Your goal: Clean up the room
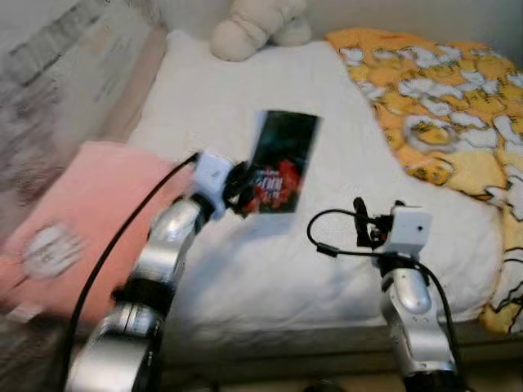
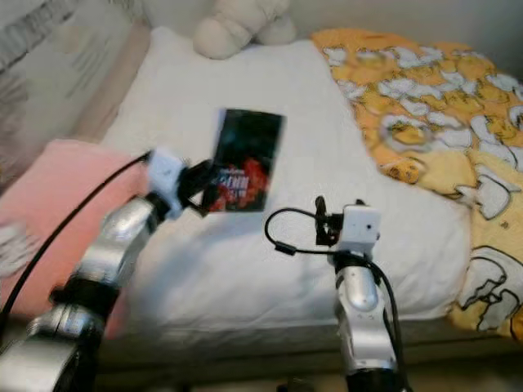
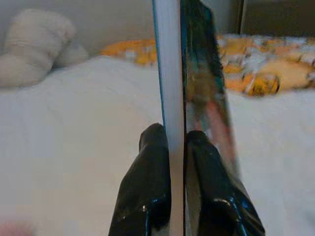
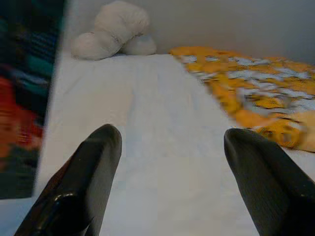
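Observation:
A dark book [image 1: 279, 162] with a black and red cover is held just above the white bed [image 1: 212, 106]. My left gripper [image 1: 239, 186] is shut on its near edge; in the left wrist view both fingers [image 3: 147, 196] clamp the book [image 3: 173, 73] edge-on. My right gripper [image 1: 359, 222] hovers open over the bed's front part, to the right of the book. In the right wrist view its fingers [image 4: 83, 182] stand wide apart with nothing between them, and the book's cover [image 4: 24, 103] shows beside them.
A pink pillow [image 1: 73, 220] lies at the bed's left front. A yellow patterned blanket [image 1: 441, 106] covers the right side. A cream stuffed toy [image 1: 253, 24] sits at the far end by the wall. The bed's front edge [image 1: 327, 327] runs below the arms.

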Available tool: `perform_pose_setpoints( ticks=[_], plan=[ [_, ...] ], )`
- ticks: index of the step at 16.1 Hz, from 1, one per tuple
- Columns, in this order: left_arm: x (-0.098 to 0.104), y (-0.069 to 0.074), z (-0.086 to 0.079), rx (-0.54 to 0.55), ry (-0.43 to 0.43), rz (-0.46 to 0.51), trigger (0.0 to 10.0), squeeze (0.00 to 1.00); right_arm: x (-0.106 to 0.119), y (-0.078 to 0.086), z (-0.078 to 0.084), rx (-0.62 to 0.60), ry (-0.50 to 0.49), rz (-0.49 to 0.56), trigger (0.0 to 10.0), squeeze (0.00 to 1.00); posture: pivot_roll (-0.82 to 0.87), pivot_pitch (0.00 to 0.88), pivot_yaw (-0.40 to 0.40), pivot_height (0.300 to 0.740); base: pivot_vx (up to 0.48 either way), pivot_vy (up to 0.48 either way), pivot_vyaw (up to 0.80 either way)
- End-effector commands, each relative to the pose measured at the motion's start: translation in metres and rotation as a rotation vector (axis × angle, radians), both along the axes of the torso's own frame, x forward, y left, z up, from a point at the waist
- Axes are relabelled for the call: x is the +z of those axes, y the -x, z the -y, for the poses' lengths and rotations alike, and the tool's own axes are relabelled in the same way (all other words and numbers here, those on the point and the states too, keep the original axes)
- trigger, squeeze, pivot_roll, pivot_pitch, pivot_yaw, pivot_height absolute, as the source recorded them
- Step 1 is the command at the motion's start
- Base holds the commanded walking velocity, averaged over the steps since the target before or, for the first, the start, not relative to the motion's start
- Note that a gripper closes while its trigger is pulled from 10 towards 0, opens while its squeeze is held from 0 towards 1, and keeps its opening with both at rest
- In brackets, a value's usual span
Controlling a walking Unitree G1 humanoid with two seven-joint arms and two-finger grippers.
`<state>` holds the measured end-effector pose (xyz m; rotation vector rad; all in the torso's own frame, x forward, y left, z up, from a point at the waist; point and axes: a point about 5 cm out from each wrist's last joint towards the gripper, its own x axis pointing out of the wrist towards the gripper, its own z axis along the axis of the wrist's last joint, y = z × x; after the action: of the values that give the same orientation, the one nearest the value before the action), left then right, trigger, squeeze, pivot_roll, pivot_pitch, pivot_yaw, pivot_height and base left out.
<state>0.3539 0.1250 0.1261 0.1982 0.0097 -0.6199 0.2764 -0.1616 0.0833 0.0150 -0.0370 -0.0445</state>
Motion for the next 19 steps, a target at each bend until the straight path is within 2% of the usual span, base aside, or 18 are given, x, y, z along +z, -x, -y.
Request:
perform_pose_setpoints(
  ticks=[1, 2, 3, 4, 5, 6, 7, 8, 9, 10, 12, 13, 14, 15, 16, 17, 18, 19],
  plan=[
    [0.009, -0.007, -0.003, -0.010, -0.030, 0.024, 0.0, 0.00, 0.002, -0.001, -0.003, 0.024, 0.000, 0.007, 10.0, 0.00, 0.05, 0.000, -0.044, 0.740, 0.000, 0.000, 0.00],
    [-0.004, -0.012, -0.008, -0.029, -0.113, -0.086, 0.0, 0.00, 0.001, 0.003, -0.002, 0.038, 0.006, -0.005, 10.0, 0.00, 0.04, 0.000, -0.053, 0.740, 0.000, 0.000, 0.00],
    [-0.006, -0.012, -0.010, -0.033, -0.125, -0.110, 0.0, 0.00, 0.001, 0.005, -0.002, 0.040, 0.007, -0.006, 10.0, 0.00, 0.03, 0.000, -0.055, 0.740, 0.000, 0.000, 0.00],
    [-0.012, -0.015, -0.017, 0.006, -0.167, -0.161, 0.0, 0.00, 0.002, 0.012, 0.000, 0.054, 0.014, -0.012, 10.0, 0.00, 0.00, 0.000, -0.071, 0.740, 0.000, 0.000, 0.00],
    [-0.018, -0.017, -0.020, 0.034, -0.176, -0.225, 0.0, 0.00, 0.004, 0.020, 0.000, 0.082, 0.015, -0.017, 10.0, 0.00, -0.02, 0.000, -0.080, 0.740, 0.000, 0.000, 0.00],
    [-0.020, -0.017, -0.021, 0.034, -0.172, -0.243, 0.0, 0.00, 0.005, 0.024, -0.001, 0.092, 0.014, -0.016, 10.0, 0.00, -0.03, 0.000, -0.083, 0.740, 0.000, 0.000, 0.00],
    [-0.025, -0.016, -0.019, 0.050, -0.181, -0.290, 0.0, 0.00, 0.006, 0.034, -0.002, 0.120, 0.018, -0.027, 10.0, 0.00, -0.04, 0.015, -0.096, 0.740, 0.000, 0.000, 0.00],
    [-0.029, -0.017, -0.016, 0.073, -0.195, -0.326, 0.0, 0.00, 0.007, 0.056, -0.005, 0.167, 0.028, -0.060, 10.0, 0.00, -0.08, 0.076, -0.116, 0.740, 0.000, 0.000, 0.00],
    [-0.030, -0.017, -0.015, 0.084, -0.206, -0.326, 0.0, 0.00, 0.007, 0.063, -0.007, 0.189, 0.032, -0.072, 10.0, 0.00, -0.09, 0.090, -0.122, 0.740, 0.000, 0.000, 0.00],
    [-0.031, -0.018, -0.015, 0.090, -0.242, -0.325, 0.0, 0.00, 0.007, 0.077, -0.012, 0.250, 0.024, -0.097, 10.0, 0.00, -0.11, 0.113, -0.130, 0.740, 0.000, 0.000, 0.00],
    [-0.030, -0.018, -0.017, 0.081, -0.254, -0.332, 0.0, 0.00, 0.009, 0.093, -0.022, 0.362, -0.030, -0.133, 10.0, 0.00, -0.13, 0.135, -0.134, 0.740, 0.000, 0.000, 0.00],
    [-0.017, -0.024, -0.018, 0.063, -0.259, -0.299, 0.0, 0.00, 0.011, 0.094, -0.015, 0.348, -0.020, -0.150, 10.0, 0.00, -0.14, 0.138, -0.130, 0.740, 0.000, 0.000, 0.00],
    [0.007, -0.035, -0.021, 0.061, -0.268, -0.217, 0.0, 0.00, 0.011, 0.095, -0.004, 0.308, -0.008, -0.168, 10.0, 0.00, -0.14, 0.140, -0.126, 0.740, 0.000, 0.000, 0.00],
    [0.016, -0.038, -0.022, 0.065, -0.259, -0.187, 0.0, 0.00, 0.010, 0.096, -0.002, 0.298, -0.005, -0.174, 10.0, 0.00, -0.14, 0.140, -0.123, 0.740, 0.000, 0.000, 0.00],
    [0.035, -0.044, -0.025, 0.061, -0.231, -0.140, 0.0, 0.00, 0.010, 0.098, -0.002, 0.290, -0.009, -0.182, 10.0, 0.00, -0.14, 0.141, -0.116, 0.740, 0.000, 0.000, 0.00],
    [0.055, -0.048, -0.029, 0.013, -0.187, -0.122, 0.0, 0.00, 0.011, 0.104, -0.005, 0.292, -0.022, -0.193, 10.0, 0.00, -0.14, 0.143, -0.104, 0.740, 0.000, 0.000, 0.00],
    [0.058, -0.047, -0.029, -0.044, -0.151, -0.149, 0.0, 0.00, 0.011, 0.106, -0.007, 0.303, -0.047, -0.193, 10.0, 0.00, -0.13, 0.145, -0.101, 0.740, 0.000, 0.000, 0.00],
    [0.051, -0.042, -0.027, -0.123, -0.099, -0.234, 0.0, 0.00, 0.014, 0.107, -0.009, 0.319, -0.072, -0.184, 10.0, 0.00, -0.11, 0.149, -0.098, 0.740, 0.000, 0.000, 0.00]
  ],
)
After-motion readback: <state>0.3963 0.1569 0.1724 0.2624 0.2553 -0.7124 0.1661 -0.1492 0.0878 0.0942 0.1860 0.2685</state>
